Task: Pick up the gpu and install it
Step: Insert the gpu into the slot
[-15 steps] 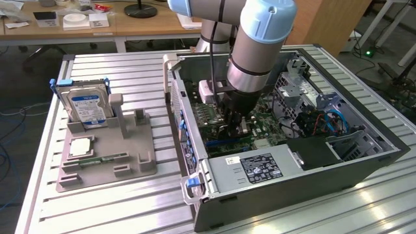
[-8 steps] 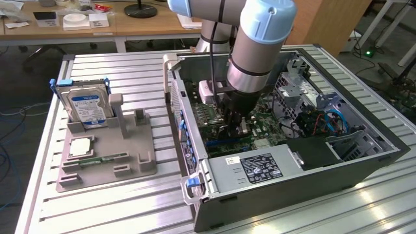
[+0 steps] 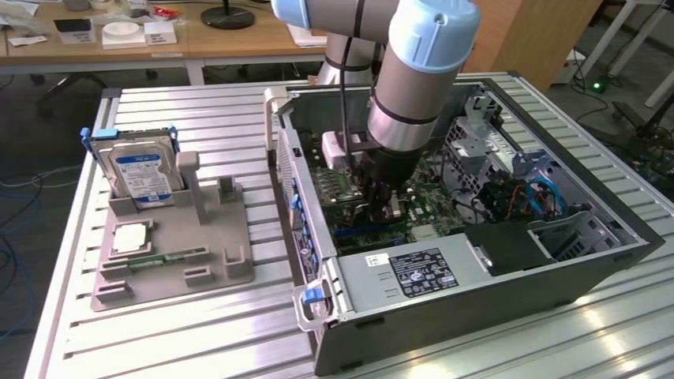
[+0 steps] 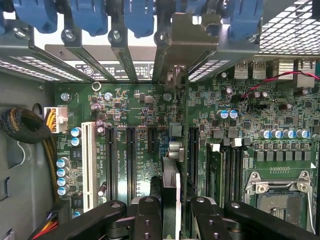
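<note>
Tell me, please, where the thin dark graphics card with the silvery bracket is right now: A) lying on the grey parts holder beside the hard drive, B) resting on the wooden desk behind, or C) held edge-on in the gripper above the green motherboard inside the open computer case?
C: the wrist view shows the gpu edge-on between the gripper's black fingers, above the motherboard slots.
</note>
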You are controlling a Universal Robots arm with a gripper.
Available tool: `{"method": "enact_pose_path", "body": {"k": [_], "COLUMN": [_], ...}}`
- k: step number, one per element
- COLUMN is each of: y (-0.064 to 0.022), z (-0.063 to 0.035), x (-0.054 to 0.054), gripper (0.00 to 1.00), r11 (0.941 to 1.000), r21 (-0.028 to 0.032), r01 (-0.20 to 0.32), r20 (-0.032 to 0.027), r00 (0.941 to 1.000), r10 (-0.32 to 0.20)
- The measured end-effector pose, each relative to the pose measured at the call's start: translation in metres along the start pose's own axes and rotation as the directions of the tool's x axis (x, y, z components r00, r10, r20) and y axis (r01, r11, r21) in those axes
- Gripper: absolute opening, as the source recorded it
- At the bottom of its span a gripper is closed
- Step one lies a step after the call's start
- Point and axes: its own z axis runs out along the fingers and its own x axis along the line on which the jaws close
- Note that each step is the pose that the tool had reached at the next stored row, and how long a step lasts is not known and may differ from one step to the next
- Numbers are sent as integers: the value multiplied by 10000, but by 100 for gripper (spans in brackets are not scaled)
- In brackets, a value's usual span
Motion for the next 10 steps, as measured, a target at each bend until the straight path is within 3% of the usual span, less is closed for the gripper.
{"method": "enact_pose_path", "body": {"k": [10], "y": [0], "z": [1], "x": [0], "gripper": [27], "r11": [10000], "r21": [0], "r01": [-1], "r20": [0], "r00": [10000], "r10": [1]}}
